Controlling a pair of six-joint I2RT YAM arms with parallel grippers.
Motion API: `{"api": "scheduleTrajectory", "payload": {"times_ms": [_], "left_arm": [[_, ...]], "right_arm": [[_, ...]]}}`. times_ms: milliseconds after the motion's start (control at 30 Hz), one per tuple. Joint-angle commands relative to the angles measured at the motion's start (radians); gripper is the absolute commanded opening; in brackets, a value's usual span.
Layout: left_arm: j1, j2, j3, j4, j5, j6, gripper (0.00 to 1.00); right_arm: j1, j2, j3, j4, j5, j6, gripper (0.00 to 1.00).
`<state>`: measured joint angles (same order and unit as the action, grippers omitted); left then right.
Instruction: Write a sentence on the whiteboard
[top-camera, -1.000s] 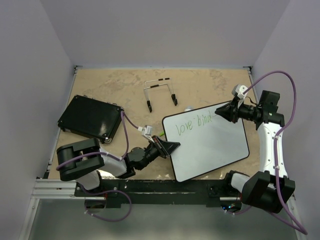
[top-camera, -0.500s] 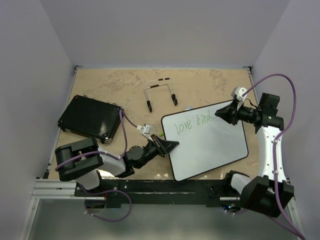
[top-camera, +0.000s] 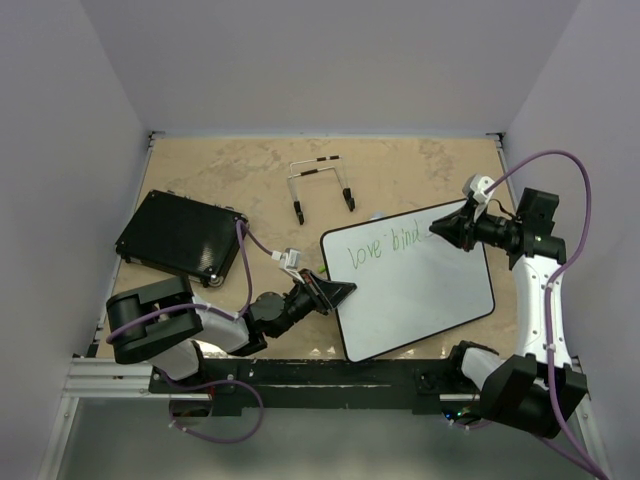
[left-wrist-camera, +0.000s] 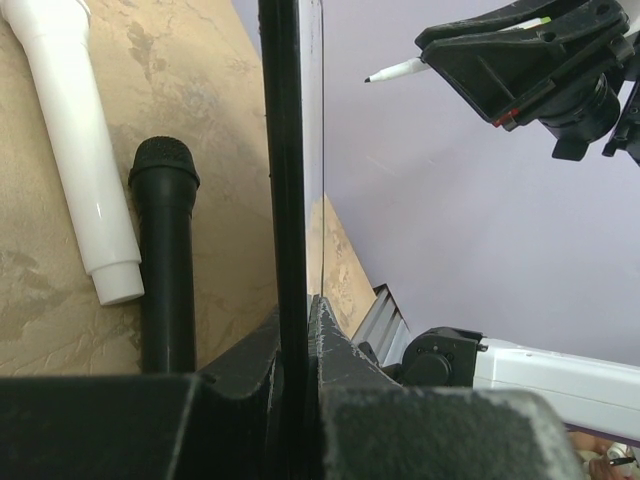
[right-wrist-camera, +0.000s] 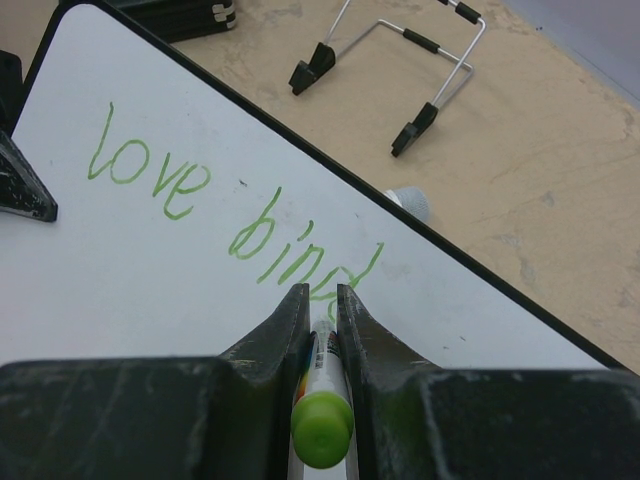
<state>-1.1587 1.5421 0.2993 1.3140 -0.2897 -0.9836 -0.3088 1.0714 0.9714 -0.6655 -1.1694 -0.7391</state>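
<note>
The whiteboard is held tilted above the table right of centre, its black frame edge running up the left wrist view. My left gripper is shut on that left edge. The sentence reads "love bind" in green along the board's far side. My right gripper is shut on a green-capped marker, its tip sticking out past the fingers at the end of "bind". The right wrist view shows the gripper low over the whiteboard.
A black textured pad lies at the left. A wire stand stands behind the board. A black microphone and a white tube lie on the table beside the board's edge. A grey mesh head peeks past the far edge.
The board has slid slightly to the left in the left gripper. The right gripper has shifted a little with the marker, and the last letter of "bind" has grown.
</note>
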Motion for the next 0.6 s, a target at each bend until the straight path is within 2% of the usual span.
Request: {"api": "scheduleTrajectory", "payload": {"times_ms": [0,567], "left_arm": [[0.008,-0.023,0.004,0.108,-0.003,0.122,0.00],[0.008,-0.045,0.000,0.083,-0.002,0.125,0.00]], "right_arm": [[-0.006,-0.021,-0.005,0.041,-0.006,0.024,0.00],[-0.006,-0.053,-0.025,0.133,0.050,0.133,0.00]]}}
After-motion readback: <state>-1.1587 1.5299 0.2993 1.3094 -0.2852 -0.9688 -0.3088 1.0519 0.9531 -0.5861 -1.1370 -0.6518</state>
